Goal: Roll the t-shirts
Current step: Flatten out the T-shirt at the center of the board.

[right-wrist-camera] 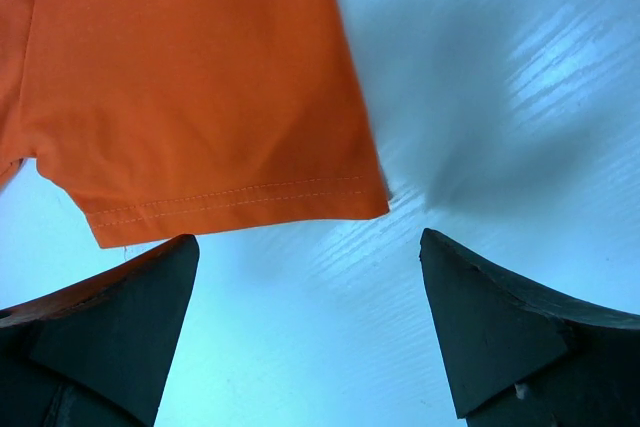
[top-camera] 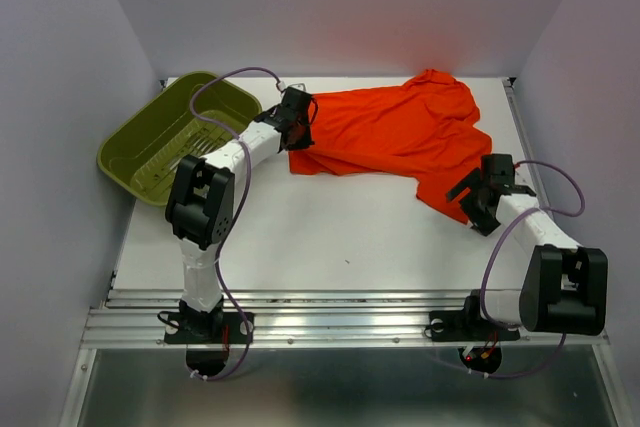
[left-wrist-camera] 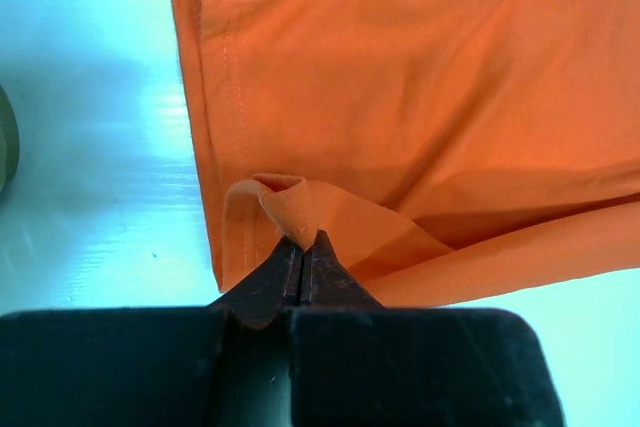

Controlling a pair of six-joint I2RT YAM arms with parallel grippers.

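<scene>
- Orange-red t-shirt [top-camera: 400, 132]: soft, wrinkled cloth with stitched hems, lying between both grippers.
- Left gripper [left-wrist-camera: 301, 247]: pressed together, pinching a curled hem fold.
- Right gripper [right-wrist-camera: 308, 239]: spread wide, holding nothing, sleeve hem just ahead.

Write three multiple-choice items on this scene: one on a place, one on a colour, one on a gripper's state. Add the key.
1. Where does the basket stand?
A. far left
B. near right
C. centre

2. What colour is the t-shirt?
A. blue
B. orange-red
C. white

3. How is the left gripper?
A. open, holding nothing
B. shut on the basket's rim
C. shut on a fold of the t-shirt's edge

Key:
1 A: the top view shows it at the far left edge.
2 B: all three views show orange-red cloth.
3 C: the left wrist view shows it closed on a pinch of cloth.
</scene>
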